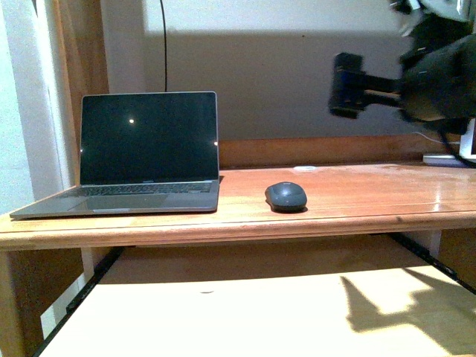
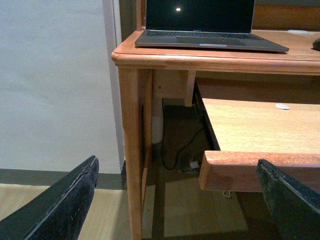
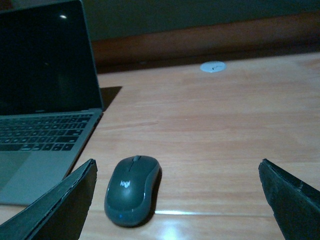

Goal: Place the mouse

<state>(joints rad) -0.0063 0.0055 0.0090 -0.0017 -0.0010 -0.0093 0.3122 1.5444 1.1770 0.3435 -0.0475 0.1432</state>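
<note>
The mouse [image 1: 285, 196] sits on top of the wooden desk [image 1: 357, 204]. It is near the front edge, to the right of the open laptop [image 1: 141, 152], with a strip of bare wood between them. Nothing touches it. It is dark grey and round on top, with a little wheel and a small pale logo on its back. The laptop screen is black, with one tiny bright dot on it.

The right gripper [image 1: 346, 85] hangs up in the air, above the desk and off to the right of the mouse. It looks blurry from the front. From the right wrist camera, its two black fingers [image 3: 55, 207] are spread far apart and hold nothing. The mouse lies on the desk beyond them.

The left gripper [image 2: 177, 160] is out in front of the desk's left part. Its fingers are spread wide too, with nothing in them.

A flat wooden shelf [image 2: 260, 130] sticks out under the desk top. A small white round spot [image 3: 213, 66] is on the desk, farther back near the back board.
</note>
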